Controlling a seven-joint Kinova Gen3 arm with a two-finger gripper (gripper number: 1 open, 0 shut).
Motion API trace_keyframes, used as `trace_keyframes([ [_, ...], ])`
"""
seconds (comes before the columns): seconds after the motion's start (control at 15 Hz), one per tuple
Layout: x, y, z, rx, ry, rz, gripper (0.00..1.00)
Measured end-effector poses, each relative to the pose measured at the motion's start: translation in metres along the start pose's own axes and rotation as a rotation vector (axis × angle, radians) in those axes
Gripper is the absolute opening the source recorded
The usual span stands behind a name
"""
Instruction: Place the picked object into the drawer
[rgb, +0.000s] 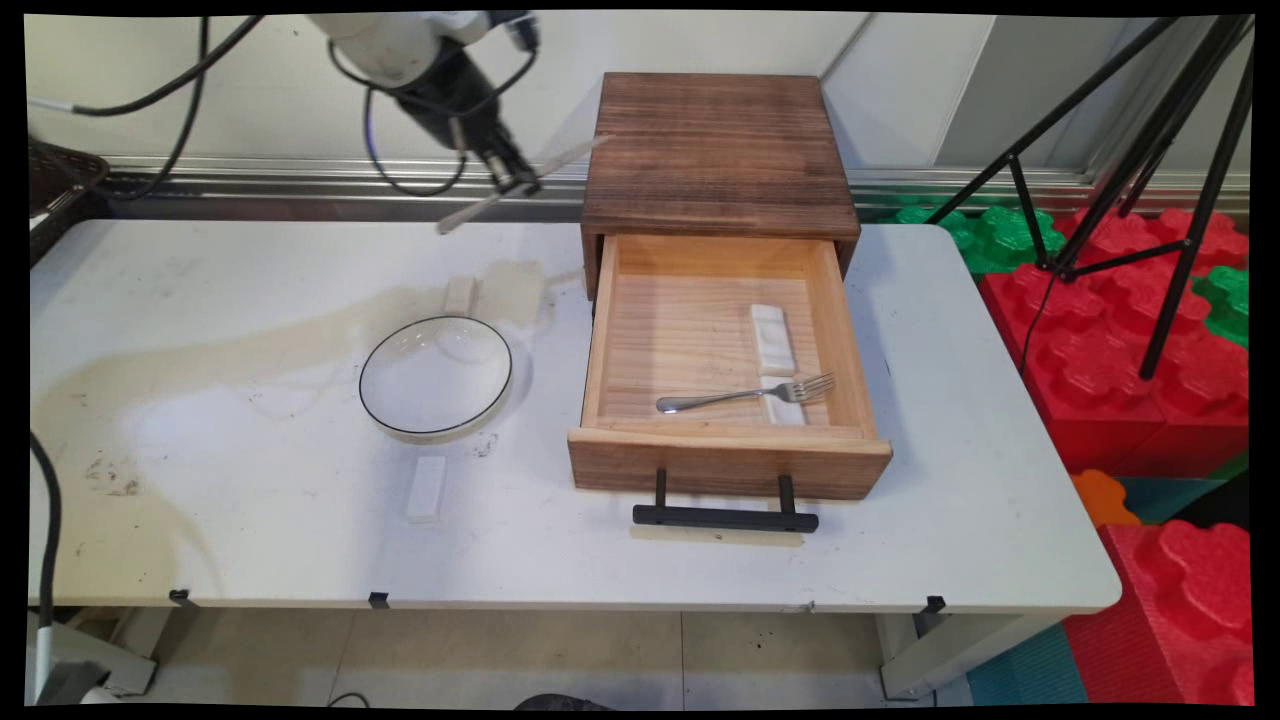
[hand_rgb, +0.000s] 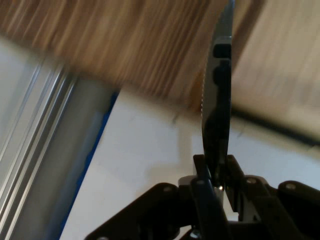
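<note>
Up high, gripper (rgb: 515, 178) clamps a knife (rgb: 525, 183) beside the wooden drawer box (rgb: 718, 150)

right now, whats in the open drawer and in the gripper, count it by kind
In the open light wooden drawer:
silver metal fork: 1
small white rectangular blocks: 2 (one further back, one under the fork's tines)
In the black two-finger gripper:
silver table knife: 1, clamped between the fingers
Total: 4
</note>
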Motion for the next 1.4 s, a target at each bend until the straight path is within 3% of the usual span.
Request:
trace_keyframes([
  [0.47,0.075,0.048,0.008,-0.110,0.116,0.138,0.00],
  [0.8,0.114,0.076,0.029,-0.188,0.176,0.184,0.00],
  [1.4,0.135,0.099,0.083,-0.285,0.221,0.211,0.00],
])
